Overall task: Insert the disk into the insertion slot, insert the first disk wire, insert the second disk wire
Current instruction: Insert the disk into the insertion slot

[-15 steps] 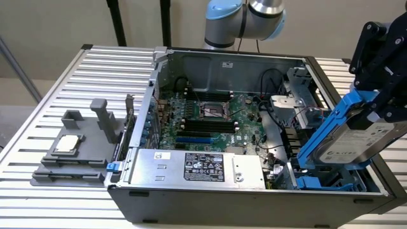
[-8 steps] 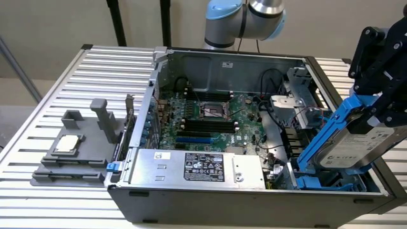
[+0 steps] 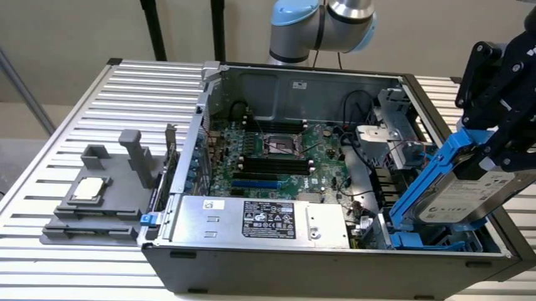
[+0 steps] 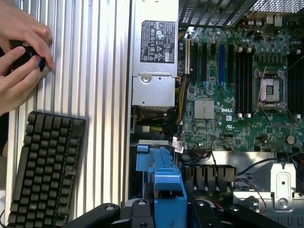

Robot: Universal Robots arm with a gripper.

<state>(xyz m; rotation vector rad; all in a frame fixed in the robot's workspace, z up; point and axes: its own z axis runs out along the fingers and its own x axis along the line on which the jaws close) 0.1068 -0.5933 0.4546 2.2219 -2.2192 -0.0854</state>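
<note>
The disk (image 3: 471, 195) is up in the air, label side out, clipped in its blue carrier (image 3: 428, 179). It is tilted steeply over the corner of the open computer case (image 3: 335, 266) at the exterior view's right. The fingers (image 3: 509, 152) are clamped on its upper end, spread about as wide as the drive and gripping it firmly. The low end of the carrier dips towards the insertion slot (image 3: 431, 241) with its blue fittings; I can't tell whether it is touching. So the disk is not seated in the slot yet.

Just beside the slot, along the case's near wall, lies the silver power-supply box (image 3: 260, 218). Behind that is the green motherboard (image 3: 280, 166) with the silver CPU socket (image 3: 280, 145) in the middle. The arm (image 3: 322, 22) rises behind the case.

On the slatted bench (image 3: 75, 113), at the exterior view's left, a grey fixture (image 3: 100, 200) carries a small chip (image 3: 88, 188). In the wrist view, a black keyboard (image 4: 45, 171) lies on the bench beside the case, and a person's hands (image 4: 21, 57) hold a small dark object.
</note>
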